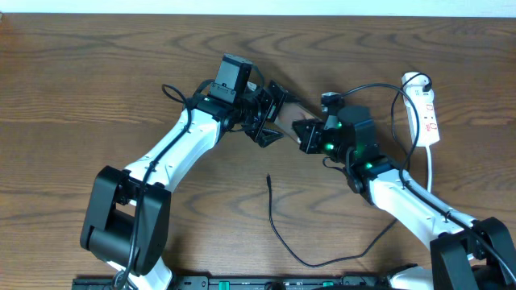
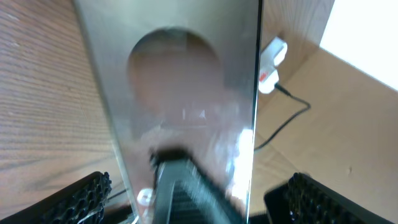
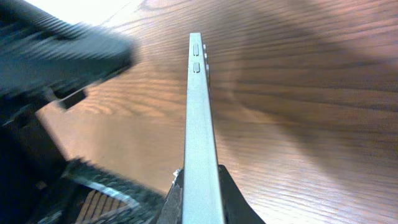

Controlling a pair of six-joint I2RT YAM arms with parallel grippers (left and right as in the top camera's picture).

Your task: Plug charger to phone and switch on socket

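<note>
The right claw (image 3: 200, 190) clenched the phone (image 3: 199, 106) edge-on; the left claw (image 2: 199, 205) stood released around it. That single thin hold (bottom of frame) might let it slip.

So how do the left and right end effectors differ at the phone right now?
The left end effector is open, spread either side of the phone; the right end effector is shut on the phone, pinching its two faces. The left one faces the phone's broad face; the right one looks along its thin edge. Both are at the phone, neither at the charger.
</note>
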